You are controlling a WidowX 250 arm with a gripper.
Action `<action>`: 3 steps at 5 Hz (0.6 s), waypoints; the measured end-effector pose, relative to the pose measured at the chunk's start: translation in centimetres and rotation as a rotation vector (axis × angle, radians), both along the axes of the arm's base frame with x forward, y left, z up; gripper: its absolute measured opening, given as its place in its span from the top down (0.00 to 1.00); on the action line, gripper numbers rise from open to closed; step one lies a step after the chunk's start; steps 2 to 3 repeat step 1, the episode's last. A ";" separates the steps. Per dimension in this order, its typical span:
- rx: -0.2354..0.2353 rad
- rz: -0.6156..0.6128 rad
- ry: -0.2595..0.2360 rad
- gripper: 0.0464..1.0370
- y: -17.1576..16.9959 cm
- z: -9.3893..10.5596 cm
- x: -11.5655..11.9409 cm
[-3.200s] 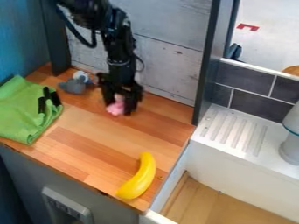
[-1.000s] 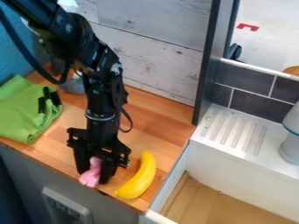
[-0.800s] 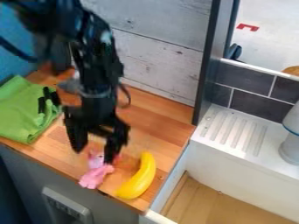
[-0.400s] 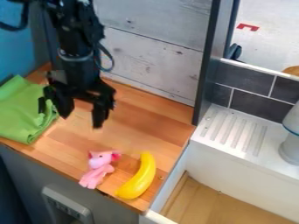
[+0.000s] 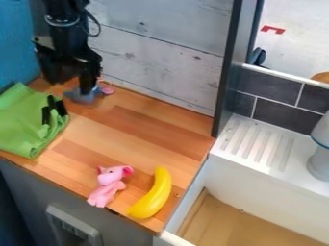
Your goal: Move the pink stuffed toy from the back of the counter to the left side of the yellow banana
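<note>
Light wooden countertop bears a small grey soft toy, near the rear end of the green fabric cloth. The black two-finger gripper hangs by that toy, jaws well spread, nothing seen between them. Farther from the cloth lie a pink plush toy and, farthest, a yellow plastic banana. Seemingly a pre-grasp step; gripping the grey one calls for alignment before closing.

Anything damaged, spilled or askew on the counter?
The counter's front edge has a dark mark between the pink toy and banana, possibly a chip. The cloth is rumpled. No spills seen.
</note>
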State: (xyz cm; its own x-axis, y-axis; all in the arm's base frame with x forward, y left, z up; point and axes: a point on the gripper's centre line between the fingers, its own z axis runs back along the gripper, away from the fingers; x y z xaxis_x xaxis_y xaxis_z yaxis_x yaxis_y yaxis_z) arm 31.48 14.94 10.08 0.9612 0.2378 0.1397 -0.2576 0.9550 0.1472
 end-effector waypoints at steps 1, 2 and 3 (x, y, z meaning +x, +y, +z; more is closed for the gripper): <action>-0.016 -0.014 0.079 0.04 2.8 -1.1 2.3; -0.016 -0.014 0.079 0.04 2.8 -1.1 2.3; -0.016 -0.014 0.079 0.04 2.8 -1.1 2.3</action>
